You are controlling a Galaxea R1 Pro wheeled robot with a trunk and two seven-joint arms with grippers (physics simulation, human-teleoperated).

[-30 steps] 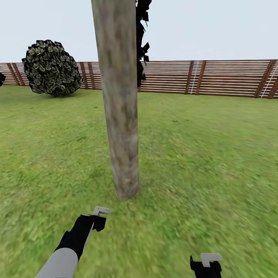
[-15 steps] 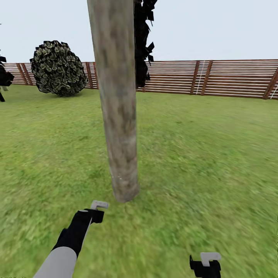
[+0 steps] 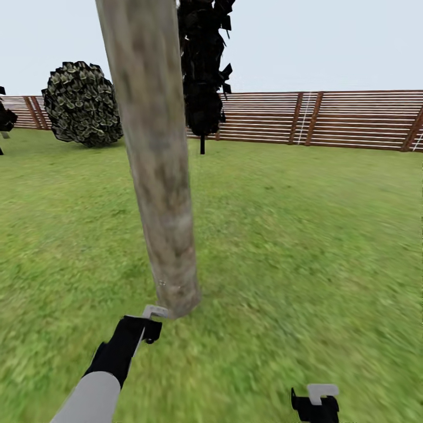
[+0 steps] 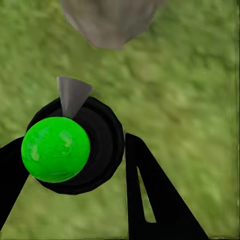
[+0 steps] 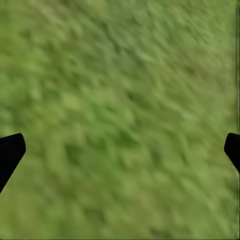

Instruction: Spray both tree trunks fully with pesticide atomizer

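A thick, pale grey-brown tree trunk (image 3: 155,176) rises from the grass lawn (image 3: 305,235) just ahead of me, left of centre; its crown is out of view. My left gripper (image 3: 143,330) is shut on the pesticide atomizer (image 3: 154,310), whose grey nozzle sits a gap away from the trunk's base. In the left wrist view the atomizer (image 4: 75,150) is a black round body with a bright green ball and a grey cone nozzle, held between the black fingers (image 4: 150,200) and aimed at the trunk (image 4: 107,20). My right gripper (image 3: 314,403) is low at the right, open over bare grass (image 5: 122,150).
A black narrow column tree (image 3: 202,70) stands behind the trunk near the brown slat fence (image 3: 329,120). A round dark leafy bush (image 3: 82,103) sits at the far left by the fence. Open lawn spreads to the right.
The view has shifted: the trunk now lies further left and leans, and the black column tree shows from behind it. The trunk's base is still a gap away from the atomizer's nozzle.
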